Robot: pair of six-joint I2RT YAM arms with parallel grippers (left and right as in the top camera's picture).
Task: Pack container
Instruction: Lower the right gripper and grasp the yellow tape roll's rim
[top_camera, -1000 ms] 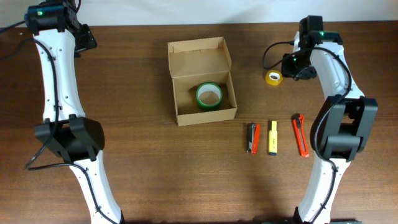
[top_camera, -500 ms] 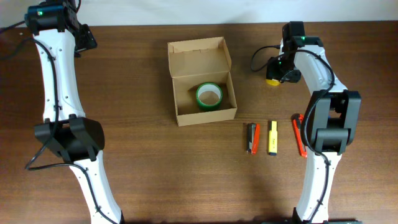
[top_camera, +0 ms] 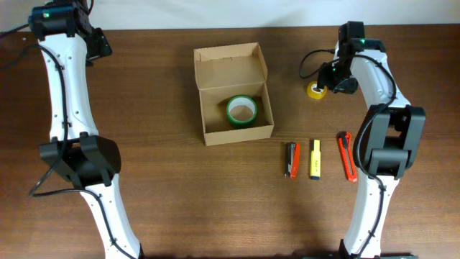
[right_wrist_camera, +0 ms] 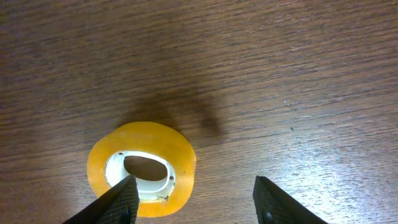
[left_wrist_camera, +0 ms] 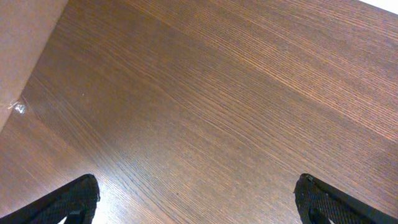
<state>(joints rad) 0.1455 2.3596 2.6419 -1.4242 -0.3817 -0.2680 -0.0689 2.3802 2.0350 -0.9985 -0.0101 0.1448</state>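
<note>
I see the container [top_camera: 233,93] sitting in the middle of the brown desk [top_camera: 180,187]. It is a tan cardboard box, and its flap lid is open on the far side. A green tape roll [top_camera: 241,110] lies flat inside the box, a bit toward its right wall. Off to the right of the box, near its far corner, a yellow tape roll [right_wrist_camera: 142,169] lies flat on the desk with its white hole facing up. My right fingers [right_wrist_camera: 121,202] are wide apart right by this roll. One finger tip shows over the edge of the roll's hole, and the other is out over bare wood past the roll. I cannot tell if a finger is touching the roll. Nothing is held. To the right of the box and closer to the front of the desk, three small things lie in a row: a red and black tool [top_camera: 291,159], a yellow marker [top_camera: 315,158] and a red cutter [top_camera: 347,155]. Far to the left of the box, near the back of the desk, my left fingers [left_wrist_camera: 68,202] are wide apart over bare wood, with nothing between them.
</note>
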